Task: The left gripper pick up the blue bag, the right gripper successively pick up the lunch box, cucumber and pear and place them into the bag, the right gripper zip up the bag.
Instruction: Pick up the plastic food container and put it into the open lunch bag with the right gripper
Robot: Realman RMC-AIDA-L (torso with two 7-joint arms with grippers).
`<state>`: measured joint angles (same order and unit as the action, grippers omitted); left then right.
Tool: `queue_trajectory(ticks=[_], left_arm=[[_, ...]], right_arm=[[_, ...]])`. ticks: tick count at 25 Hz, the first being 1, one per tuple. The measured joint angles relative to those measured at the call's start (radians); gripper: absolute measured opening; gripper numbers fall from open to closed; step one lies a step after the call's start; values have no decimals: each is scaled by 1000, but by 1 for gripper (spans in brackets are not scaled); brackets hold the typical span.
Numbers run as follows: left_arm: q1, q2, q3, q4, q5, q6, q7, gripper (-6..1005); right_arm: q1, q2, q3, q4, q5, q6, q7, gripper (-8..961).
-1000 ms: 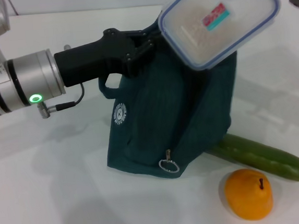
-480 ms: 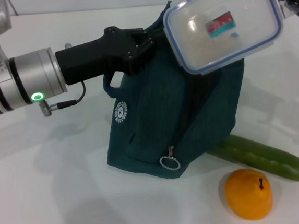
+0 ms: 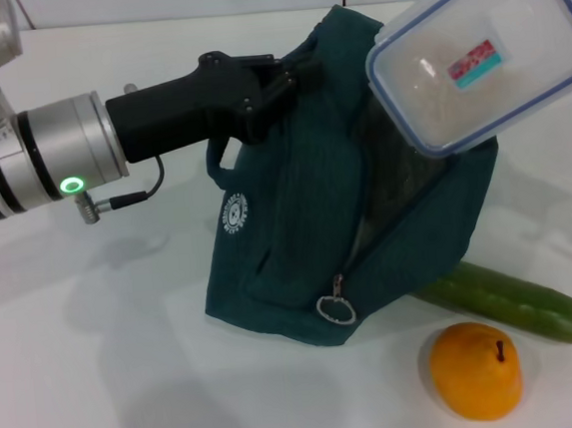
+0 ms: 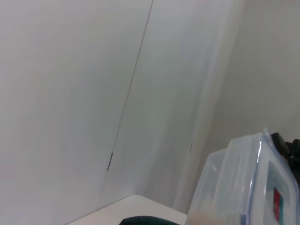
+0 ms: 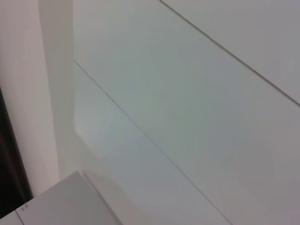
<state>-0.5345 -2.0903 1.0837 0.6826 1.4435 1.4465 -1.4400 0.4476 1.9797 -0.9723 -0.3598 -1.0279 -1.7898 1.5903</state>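
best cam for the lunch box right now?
Head view: the lunch box shows almost whole, lid and label visible, tilted above the blue bag. Left wrist view shows only one end. Right wrist view shows nothing recognizable of it.

Lunch box (image 3: pixel 481 61) over bag mouth (image 3: pixel 402 169)

Blue bag (image 3: pixel 299 243) upright, lunch box (image 3: pixel 479 54) tilted above it, cucumber (image 3: pixel 509 300), pear (image 3: pixel 474 370) beside

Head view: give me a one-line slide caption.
Left claw holds the blue bag open; lunch box tilted above it; cucumber and pear wait on the table.
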Motion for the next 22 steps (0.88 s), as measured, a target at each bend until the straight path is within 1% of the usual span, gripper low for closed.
queue_trajectory(ticks=[3, 6, 8, 12, 14, 17, 20, 22], left_arm=[[-2, -1, 1, 0, -3, -1, -1, 41], [-3, -1, 1, 0, -6, -3, -2, 41], [-4, -1, 2, 0, -6, -7, -2, 41], [-8, -1, 2, 0, -6, -11, -2, 41], [-13, -1, 2, -1, -6, -12, -2, 41], [-20, -1, 2, -3, -6, -12, -2, 41], [-21, 0, 2, -3, -6, -13, -2, 41], [-22, 1, 2, -7, -6, -14, 1, 41]], right_arm=[[2, -3, -6, -1, -13, 16, 0, 97], [15, -4, -15, -13, -70, 54, -3, 97], [24, 4, -15, -28, -130, 84, -24, 97], [46, 29, -16, -77, -230, 118, -46, 97], [68, 34, -33, -88, -262, 124, -46, 97], [96, 35, -81, -85, -269, 137, -46, 97], [105, 32, -126, -96, -272, 132, -54, 97], [107, 31, -135, -100, -272, 125, -58, 97]])
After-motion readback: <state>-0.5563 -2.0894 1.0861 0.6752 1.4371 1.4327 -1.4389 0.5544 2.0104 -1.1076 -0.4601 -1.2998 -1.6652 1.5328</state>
